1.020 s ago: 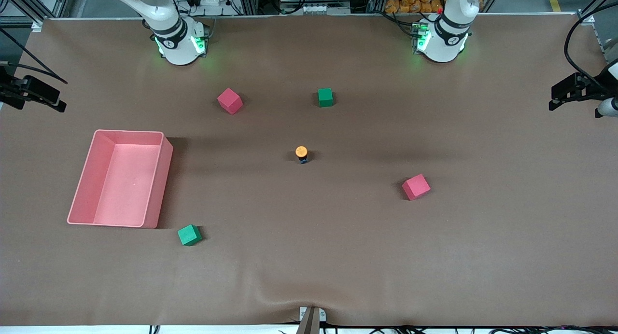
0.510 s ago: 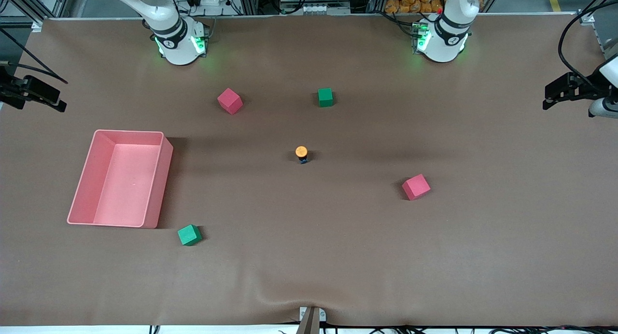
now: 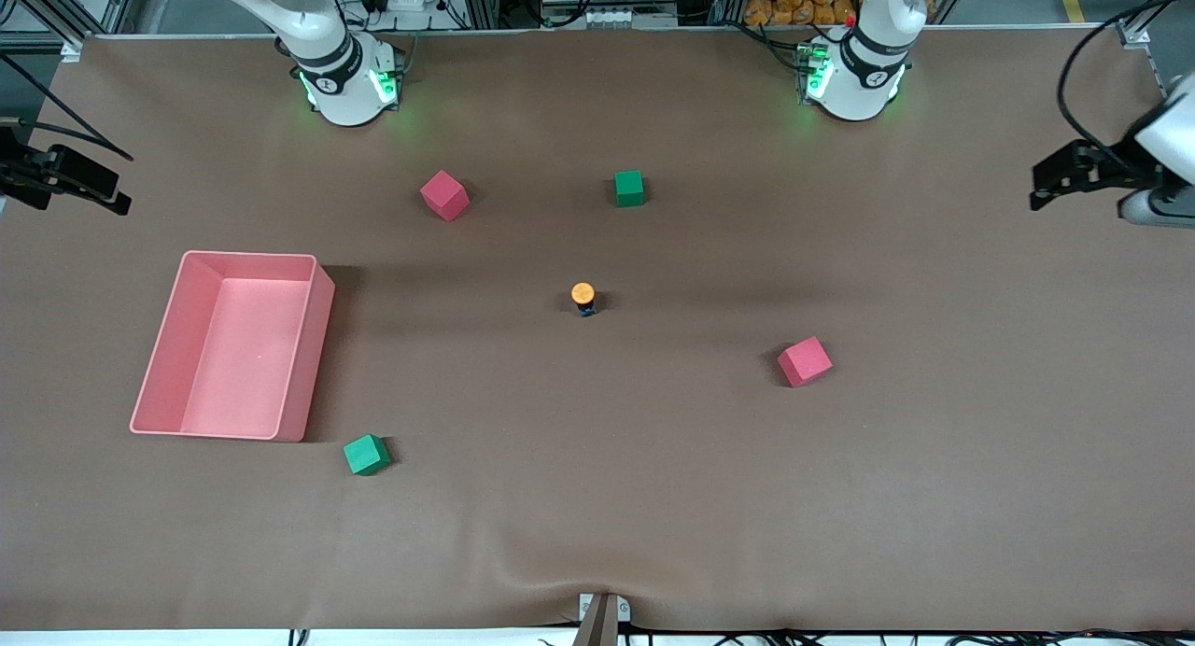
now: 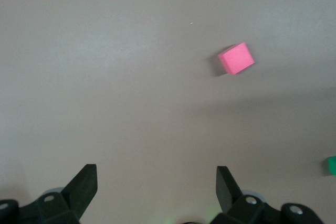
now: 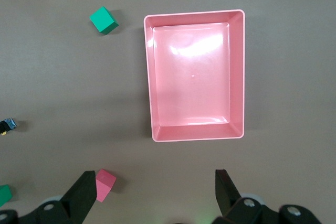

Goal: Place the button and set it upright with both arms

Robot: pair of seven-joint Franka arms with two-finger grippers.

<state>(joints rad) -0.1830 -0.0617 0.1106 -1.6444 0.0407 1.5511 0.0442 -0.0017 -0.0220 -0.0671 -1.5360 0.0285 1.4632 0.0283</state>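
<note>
The button (image 3: 583, 296) lies on its side in the middle of the table, orange cap toward the far side, on its black body with a blue bit at the foot. It just shows at the edge of the right wrist view (image 5: 7, 126). My left gripper (image 3: 1050, 175) is open and empty, up over the left arm's end of the table; its wrist view (image 4: 156, 182) shows bare table between the fingers. My right gripper (image 3: 103, 193) is open and empty, up over the right arm's end of the table, shown in its wrist view (image 5: 155, 183). Both are far from the button.
A pink bin (image 3: 250, 254) lies toward the right arm's end. Pink cubes (image 3: 444, 195) (image 3: 804, 361) and green cubes (image 3: 629, 188) (image 3: 366, 455) are scattered around the button. The left wrist view shows a pink cube (image 4: 236, 59).
My left gripper has moved a little inward from the table's end toward the middle. The right gripper, the button and the cubes have stayed put.
</note>
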